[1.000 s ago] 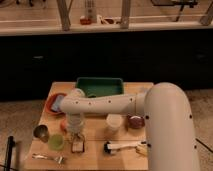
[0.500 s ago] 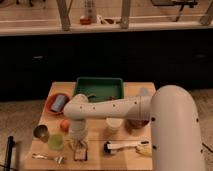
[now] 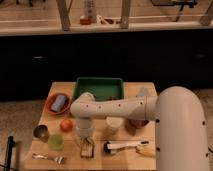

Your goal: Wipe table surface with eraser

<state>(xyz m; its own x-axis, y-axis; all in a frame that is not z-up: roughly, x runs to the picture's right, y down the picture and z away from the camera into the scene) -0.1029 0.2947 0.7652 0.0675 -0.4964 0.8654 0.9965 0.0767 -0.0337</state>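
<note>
Hand [image 3: 86, 140] hangs over the eraser [image 3: 88, 150], lying front-to-back.

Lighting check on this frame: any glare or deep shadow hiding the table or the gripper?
Camera view: warm, even light on the table surface, with no glare there; the cabinet front behind is almost black; the robot's white shell is the brightest patch. Camera view: the gripper, low over the eraser near the table's front edge, is lit, not lost in shadow.
</note>
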